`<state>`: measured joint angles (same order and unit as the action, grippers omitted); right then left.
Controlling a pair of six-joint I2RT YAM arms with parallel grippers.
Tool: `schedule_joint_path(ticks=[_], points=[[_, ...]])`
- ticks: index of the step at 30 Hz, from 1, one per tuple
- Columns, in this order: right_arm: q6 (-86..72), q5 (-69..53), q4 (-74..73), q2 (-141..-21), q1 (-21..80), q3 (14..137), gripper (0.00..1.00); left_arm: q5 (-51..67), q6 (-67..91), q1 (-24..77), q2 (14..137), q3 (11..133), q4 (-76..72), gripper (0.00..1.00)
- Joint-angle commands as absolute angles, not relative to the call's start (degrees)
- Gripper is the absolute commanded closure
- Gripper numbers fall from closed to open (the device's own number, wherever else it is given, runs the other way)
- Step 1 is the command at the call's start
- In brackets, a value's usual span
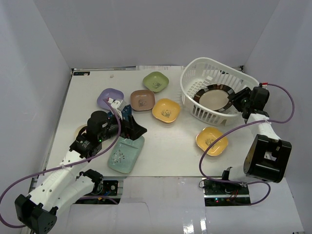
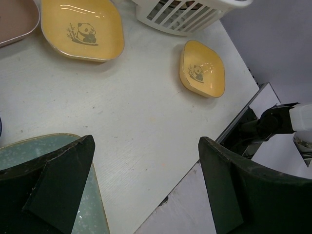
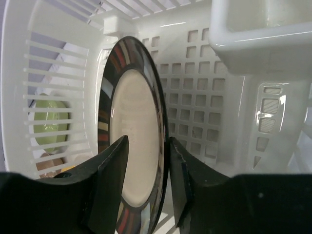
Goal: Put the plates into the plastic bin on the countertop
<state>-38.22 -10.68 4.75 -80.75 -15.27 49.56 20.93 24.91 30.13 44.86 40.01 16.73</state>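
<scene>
Surface: white and flat [image 1: 165,146], boxed in by pale grey panels, and that's our arena.
Right claw: [image 3: 147,141] down inside the bin, jaws parted only a little and straddling the rim of the round plate [image 3: 136,107]. A sliver of gap shows beside one pad, so I call it loose, not pinching.
Round plate: glazed, cream centre, dark patterned rim, lying nearly flat and tilted a little. I reckon the rim is taken because it's the one thin part a claw can bite.
Plastic bin: [image 3: 209,97] glossy white, slotted sides, grid-holed base, at the far right of the surface. The round plate is the only plate I can see in it.
Left claw: [image 2: 145,141] jaws flung wide, nothing between them, hanging over one end of the teal tray [image 2: 29,156], probably lining up on its raised lip.
Teal tray: pale, speckled, a rounded rectangle lying flat.
Waiting outside: two yellow dishes, brown dish [image 1: 142,100], green dish [image 1: 156,81] and lavender dish [image 1: 108,97]. All are small, shiny rounded squares, spread apart so each rim is reachable.
</scene>
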Motion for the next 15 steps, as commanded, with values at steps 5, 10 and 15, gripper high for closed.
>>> schedule_joint_path(ticks=[5,10,15], points=[[-31.65,-7.75,6.08,-81.04,-15.29,51.68,0.29,21.71,24.52,29.88,45.61,39.99,16.61,0.02],[-26.91,-3.26,1.42,-81.3,-13.89,56.41,0.12,21.71,24.43,29.44,46.05,40.17,16.61,0.02],[-18.65,8.41,-5.96,-82.61,-7.32,62.04,0.08,21.53,24.17,28.92,46.32,40.34,16.61,0.02]])
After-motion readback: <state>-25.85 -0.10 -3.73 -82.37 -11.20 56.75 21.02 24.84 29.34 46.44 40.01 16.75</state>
